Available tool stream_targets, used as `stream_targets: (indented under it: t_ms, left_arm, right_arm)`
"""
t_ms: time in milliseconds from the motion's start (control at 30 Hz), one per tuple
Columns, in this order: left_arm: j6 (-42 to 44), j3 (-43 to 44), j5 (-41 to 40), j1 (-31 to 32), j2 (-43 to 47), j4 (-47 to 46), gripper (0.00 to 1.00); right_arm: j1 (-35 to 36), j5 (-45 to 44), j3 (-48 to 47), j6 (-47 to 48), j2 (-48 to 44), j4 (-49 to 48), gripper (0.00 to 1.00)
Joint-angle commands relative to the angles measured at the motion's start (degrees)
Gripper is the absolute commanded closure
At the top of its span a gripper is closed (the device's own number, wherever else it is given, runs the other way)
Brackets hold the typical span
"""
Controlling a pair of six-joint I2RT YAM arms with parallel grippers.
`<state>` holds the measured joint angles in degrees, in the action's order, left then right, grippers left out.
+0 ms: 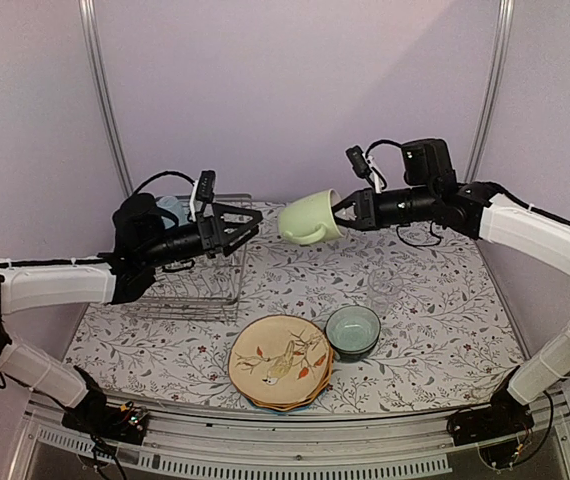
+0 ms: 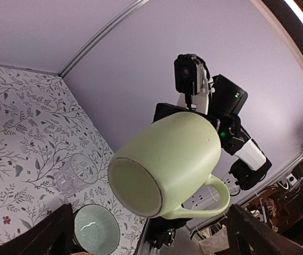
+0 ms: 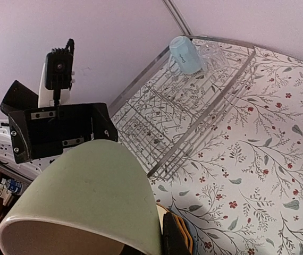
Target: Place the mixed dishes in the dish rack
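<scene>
Your right gripper [image 1: 343,214] grips the pale yellow-green ceramic mug [image 1: 308,218] aloft (mouth facing right). Your left gripper [image 1: 253,226] gapes wide, empty, over the silver wire rack [image 1: 205,296].

text: none readable; labels: none readable; brands: none; numbers: none; signs: none

Beyond my left gripper's [image 2: 151,241] wide-spread fingers [image 2: 50,234], the right arm [image 2: 236,143] holds a pale yellow-green mug [image 2: 167,159] sideways above the table [image 2: 18,133], teal bowl [image 2: 95,228] and clear glass [image 2: 74,178].
</scene>
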<state>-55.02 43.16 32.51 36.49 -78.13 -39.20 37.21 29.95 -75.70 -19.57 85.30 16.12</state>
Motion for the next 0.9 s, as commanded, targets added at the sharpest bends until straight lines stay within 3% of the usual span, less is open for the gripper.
stream_targets:
  t_ms: [0, 400, 733, 867]
  left_arm:
    - [-9.1, -1.3, 1.6, 1.9, -3.3, -13.5, 0.0]
    - [-24.5, 1.4, 6.5, 5.1, -17.1, -39.1, 0.0]
    - [-23.7, 2.3, 6.0, 6.5, -18.2, -37.9, 0.06]
    - [-22.9, 2.4, 6.0, 6.5, -17.9, -37.1, 0.13]
  right_arm:
    - [0.5, 10.6, 1.4, -5.2, 1.4, -19.9, 1.0]
    - [1.5, 16.6, 5.9, -9.5, 4.7, -31.0, 1.0]
    - [1.5, 18.3, 7.8, -9.3, 6.1, -33.5, 1.0]
    - [1.5, 19.4, 7.9, -9.4, 6.6, -34.1, 1.0]
